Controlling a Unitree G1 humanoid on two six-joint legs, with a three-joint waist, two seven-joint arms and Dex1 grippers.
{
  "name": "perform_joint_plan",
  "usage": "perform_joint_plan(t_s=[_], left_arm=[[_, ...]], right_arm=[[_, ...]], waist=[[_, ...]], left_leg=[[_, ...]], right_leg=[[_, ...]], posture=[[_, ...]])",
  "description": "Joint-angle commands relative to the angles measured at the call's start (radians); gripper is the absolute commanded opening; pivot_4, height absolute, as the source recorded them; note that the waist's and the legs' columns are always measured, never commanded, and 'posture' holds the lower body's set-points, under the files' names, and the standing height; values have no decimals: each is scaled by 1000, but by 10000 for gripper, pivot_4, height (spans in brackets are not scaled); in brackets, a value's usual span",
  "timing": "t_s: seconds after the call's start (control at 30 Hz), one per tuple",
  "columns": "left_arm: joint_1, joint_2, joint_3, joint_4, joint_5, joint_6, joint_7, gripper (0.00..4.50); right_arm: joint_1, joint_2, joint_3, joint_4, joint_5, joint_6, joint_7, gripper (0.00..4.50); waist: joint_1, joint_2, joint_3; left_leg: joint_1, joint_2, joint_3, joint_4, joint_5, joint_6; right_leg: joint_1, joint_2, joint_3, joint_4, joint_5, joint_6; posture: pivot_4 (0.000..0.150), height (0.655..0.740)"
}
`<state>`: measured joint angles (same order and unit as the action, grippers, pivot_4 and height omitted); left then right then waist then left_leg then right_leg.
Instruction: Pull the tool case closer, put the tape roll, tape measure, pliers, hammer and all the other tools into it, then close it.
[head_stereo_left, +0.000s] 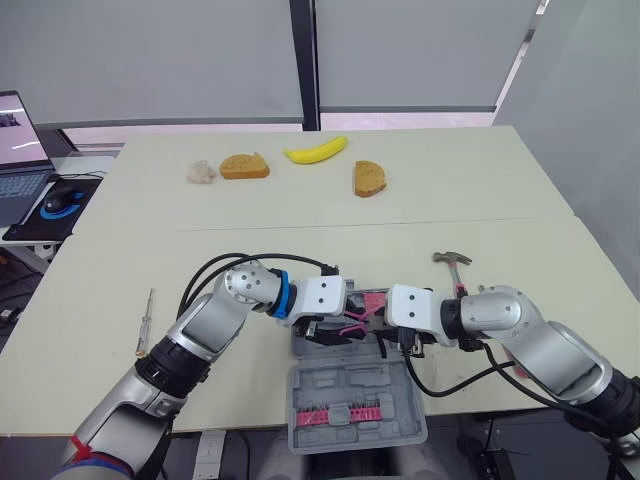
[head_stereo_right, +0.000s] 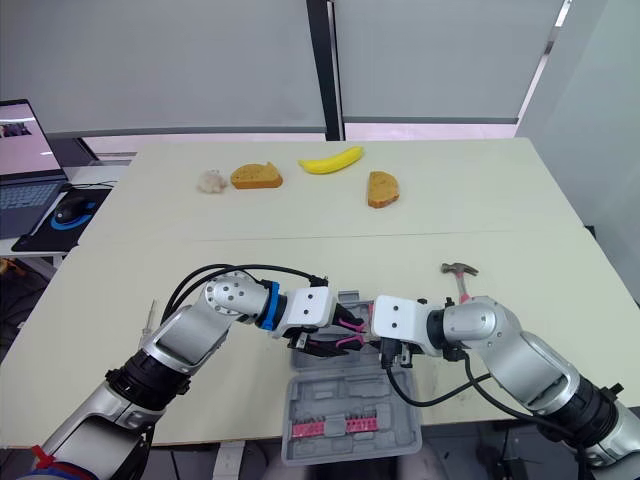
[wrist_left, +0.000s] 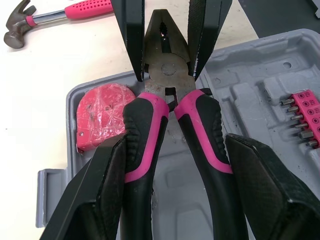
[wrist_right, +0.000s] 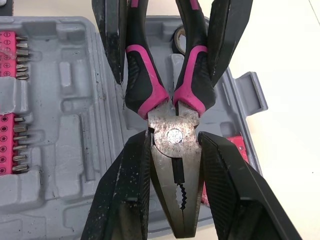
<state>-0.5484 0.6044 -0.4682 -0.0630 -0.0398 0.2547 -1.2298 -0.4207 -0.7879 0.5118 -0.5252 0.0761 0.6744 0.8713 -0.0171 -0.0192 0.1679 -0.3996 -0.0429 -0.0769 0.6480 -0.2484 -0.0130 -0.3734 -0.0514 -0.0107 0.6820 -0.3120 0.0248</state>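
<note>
The grey tool case (head_stereo_left: 355, 400) lies open at the table's front edge, between my arms. Black-and-pink pliers (wrist_left: 167, 75) hang just above its tray. My left gripper (wrist_left: 175, 140) is shut on the pink handles, and my right gripper (wrist_right: 173, 136) is shut on the steel head from the opposite side. A red tape measure (wrist_left: 102, 115) sits in the case's corner pocket, and a dark tape roll (wrist_right: 177, 40) shows behind the handles. The pink-handled hammer (head_stereo_left: 455, 265) lies on the table to the right of the case. A slim screwdriver (head_stereo_left: 146, 320) lies on the table at the left.
Pink bit holders (head_stereo_left: 335, 412) sit in the lid half nearest me. Far back on the table lie two bread slices (head_stereo_left: 244, 166), a banana (head_stereo_left: 316, 152) and a pale crumpled lump (head_stereo_left: 201, 172). A laptop (head_stereo_left: 20, 150) and mouse (head_stereo_left: 58, 200) sit on a side desk at the left.
</note>
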Motion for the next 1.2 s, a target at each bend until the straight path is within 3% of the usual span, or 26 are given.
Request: perform_joint_plan(t_s=[0.03, 0.57, 0.77, 0.93, 1.2], left_arm=[[-6, -12, 27, -21, -18, -1, 5, 27078], [-2, -9, 36, -29, -27, 22, 4, 27077], [-5, 35, 76, -33, -57, 10, -29, 44944], [12, 84, 127, -39, -86, 2, -50, 45000], [155, 300, 297, -50, -182, -104, -172, 45000]], right_arm=[[3, 4, -12, -17, -22, -33, 7, 12212], [44, 15, -49, -15, -37, -94, 11, 12213], [48, 9, -71, -15, -32, -125, 26, 12212], [47, 10, -79, -19, -33, -128, 35, 12212], [-25, -72, -94, -62, -30, -68, 135, 12212]], waist=[[0, 0, 0], [0, 0, 0], [-1, 0, 0], [-1, 0, 0], [-13, 1, 0]], left_leg=[[0, 0, 0, 0, 0, 0], [0, 0, 0, 0, 0, 0], [0, 0, 0, 0, 0, 0], [0, 0, 0, 0, 0, 0], [1, 1, 0, -1, 0, 0]], right_leg=[[0, 0, 0, 0, 0, 0], [0, 0, 0, 0, 0, 0], [0, 0, 0, 0, 0, 0], [0, 0, 0, 0, 0, 0], [-1, 0, 0, 0, 0, 0]], posture=[[1500, 7400], [1500, 7400], [1500, 7400], [1500, 7400], [1500, 7400]])
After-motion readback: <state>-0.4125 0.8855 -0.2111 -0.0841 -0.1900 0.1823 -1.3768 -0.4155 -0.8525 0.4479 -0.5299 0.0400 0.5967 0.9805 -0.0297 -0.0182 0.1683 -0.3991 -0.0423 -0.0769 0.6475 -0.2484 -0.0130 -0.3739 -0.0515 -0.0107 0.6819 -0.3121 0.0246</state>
